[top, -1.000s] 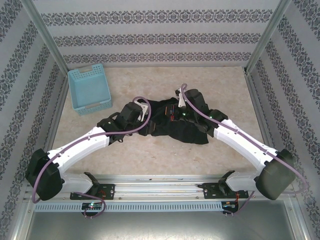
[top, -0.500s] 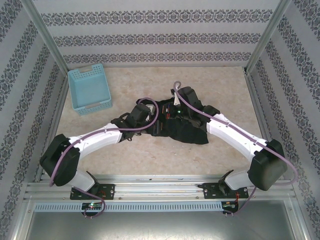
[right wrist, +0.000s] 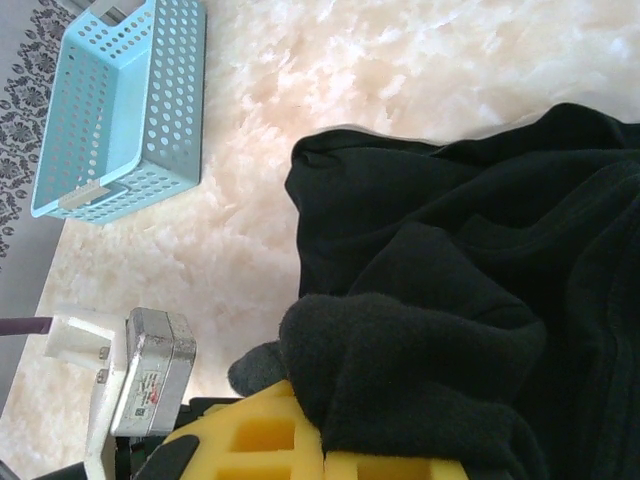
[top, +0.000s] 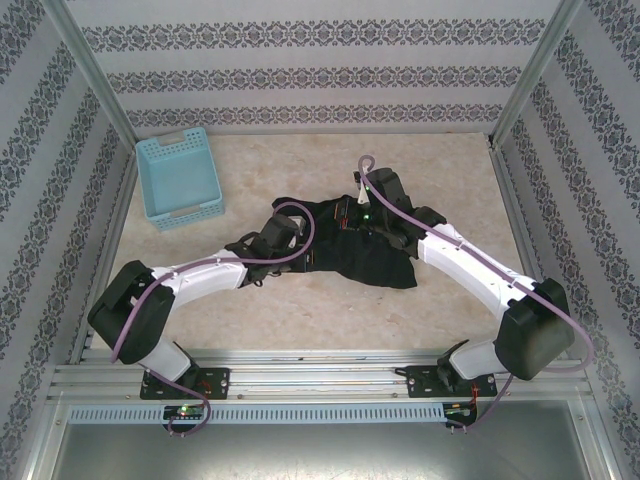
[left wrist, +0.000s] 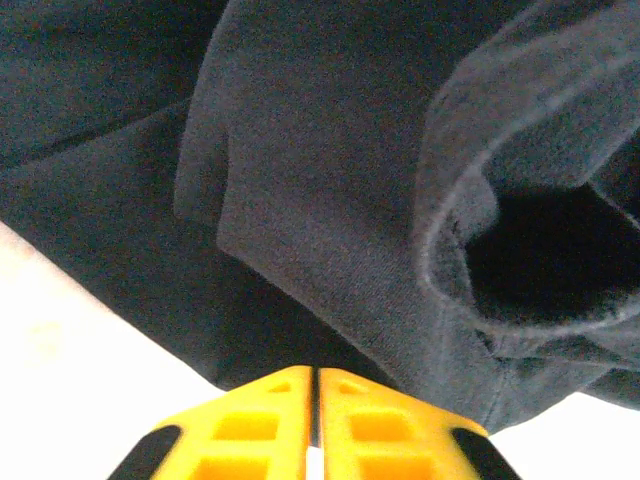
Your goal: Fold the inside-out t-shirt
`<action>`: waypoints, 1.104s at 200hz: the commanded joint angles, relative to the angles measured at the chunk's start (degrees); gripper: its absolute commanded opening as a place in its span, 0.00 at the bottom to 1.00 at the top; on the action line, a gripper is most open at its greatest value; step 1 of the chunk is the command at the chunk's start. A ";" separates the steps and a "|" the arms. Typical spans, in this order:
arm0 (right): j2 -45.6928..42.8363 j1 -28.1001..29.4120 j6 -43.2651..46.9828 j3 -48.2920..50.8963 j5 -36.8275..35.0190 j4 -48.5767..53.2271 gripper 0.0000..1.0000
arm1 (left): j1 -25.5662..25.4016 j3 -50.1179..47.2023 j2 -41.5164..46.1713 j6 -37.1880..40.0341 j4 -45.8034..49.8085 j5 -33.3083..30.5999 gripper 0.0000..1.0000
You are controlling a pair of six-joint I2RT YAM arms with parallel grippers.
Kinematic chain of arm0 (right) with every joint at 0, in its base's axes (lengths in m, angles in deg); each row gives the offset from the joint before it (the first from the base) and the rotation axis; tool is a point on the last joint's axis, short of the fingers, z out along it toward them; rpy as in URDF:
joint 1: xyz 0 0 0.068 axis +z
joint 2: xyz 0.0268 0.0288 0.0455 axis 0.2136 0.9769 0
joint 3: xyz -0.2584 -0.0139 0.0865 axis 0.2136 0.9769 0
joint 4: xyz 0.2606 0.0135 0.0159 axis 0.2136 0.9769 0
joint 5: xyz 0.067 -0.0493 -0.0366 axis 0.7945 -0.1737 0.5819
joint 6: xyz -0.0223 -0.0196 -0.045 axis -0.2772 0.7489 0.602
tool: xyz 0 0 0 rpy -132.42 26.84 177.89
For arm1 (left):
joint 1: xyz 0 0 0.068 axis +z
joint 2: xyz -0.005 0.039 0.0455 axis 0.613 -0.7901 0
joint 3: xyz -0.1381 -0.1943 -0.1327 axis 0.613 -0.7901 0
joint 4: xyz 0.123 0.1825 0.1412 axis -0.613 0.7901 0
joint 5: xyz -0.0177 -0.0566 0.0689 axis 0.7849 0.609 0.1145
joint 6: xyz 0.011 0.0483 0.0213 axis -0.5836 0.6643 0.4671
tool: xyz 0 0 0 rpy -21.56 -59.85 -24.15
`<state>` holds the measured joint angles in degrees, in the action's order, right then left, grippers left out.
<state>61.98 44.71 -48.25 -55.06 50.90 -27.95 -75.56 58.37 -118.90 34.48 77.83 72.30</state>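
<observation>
Only the right arm clamped on the inside-out t-shirt (top: 372, 255).
Top view: the t-shirt lies crumpled at mid-table (top: 300, 315), well apart from the light blue basket (top: 180, 178) at far left. Left wrist view: the left gripper (left wrist: 315, 373) has its yellow fingers pressed together, holding nothing, over the t-shirt's near edge. Right wrist view: the right gripper (right wrist: 315, 447) is clamped on a bunched fold that drapes over its fingers.

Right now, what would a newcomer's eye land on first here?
A crumpled black t-shirt lies in the middle of the pale table, with only the right hand closed on its fabric. A light blue perforated basket stands at the far left corner.
</observation>
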 commanded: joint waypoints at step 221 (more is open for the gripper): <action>-1.24 -2.65 1.24 2.49 -3.00 -0.28 0.07 | 1.46 -2.03 4.64 -7.29 -10.51 5.00 0.00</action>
<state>58.84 43.77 -48.43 -50.87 48.97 -30.07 -74.47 55.66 -118.09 23.97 64.17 75.56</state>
